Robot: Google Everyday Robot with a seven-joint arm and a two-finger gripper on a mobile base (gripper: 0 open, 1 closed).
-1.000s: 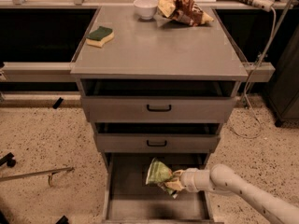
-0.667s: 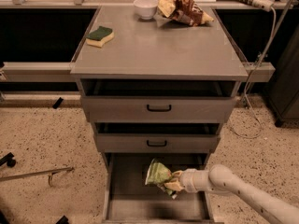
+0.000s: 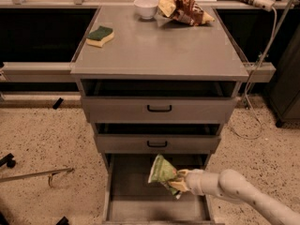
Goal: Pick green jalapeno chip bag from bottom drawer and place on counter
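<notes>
The green jalapeno chip bag (image 3: pixel 162 170) is held above the floor of the open bottom drawer (image 3: pixel 136 200), tilted with its top toward the upper left. My gripper (image 3: pixel 178 184) reaches in from the lower right on a white arm and is shut on the bag's lower right corner. The bag sits just below the front of the middle drawer (image 3: pixel 157 143). The grey counter (image 3: pixel 159 43) tops the cabinet above.
On the counter lie a green-topped yellow sponge (image 3: pixel 100 35) at the left, a white bowl (image 3: pixel 146 7) and a brown-and-yellow snack bag (image 3: pixel 183 8) at the back. The upper two drawers protrude slightly. A cable (image 3: pixel 255 69) hangs at the right; a metal rod (image 3: pixel 35 175) lies on the floor left.
The bag and my gripper have risen a little in the bottom drawer. The rest stays the same.
</notes>
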